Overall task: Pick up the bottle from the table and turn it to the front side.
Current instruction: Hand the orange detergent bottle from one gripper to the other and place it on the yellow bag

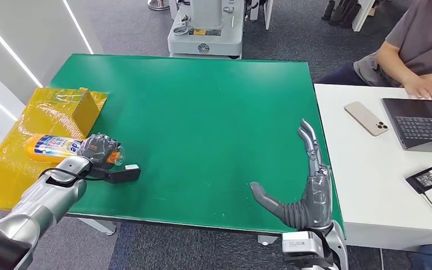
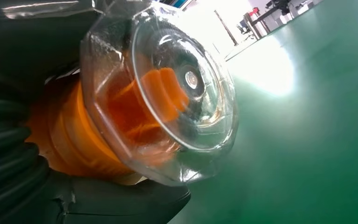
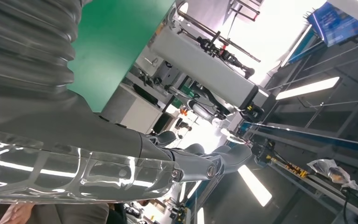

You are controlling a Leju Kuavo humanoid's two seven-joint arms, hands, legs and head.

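Bottle [image 1: 53, 147] lies on its side at the green table's [image 1: 202, 129] left edge, left hand [image 1: 98, 149] wrapped round its clear-capped end, right hand [image 1: 301, 188] spread and idle, and that off-centre grip risks the long body slipping during the turn.

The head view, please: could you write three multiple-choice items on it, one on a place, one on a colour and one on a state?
1. Where is the bottle?
A. by the table's left edge
B. on the white desk
C. at the far edge

2. What colour is the table?
A. blue
B. green
C. red

3. How is the right hand?
A. holds the bottle
B. holds a phone
C. open, holds nothing

Answers: 1 A, it lies at the left edge in the left hand. 2 B, the top is green. 3 C, its fingers are spread over bare table.
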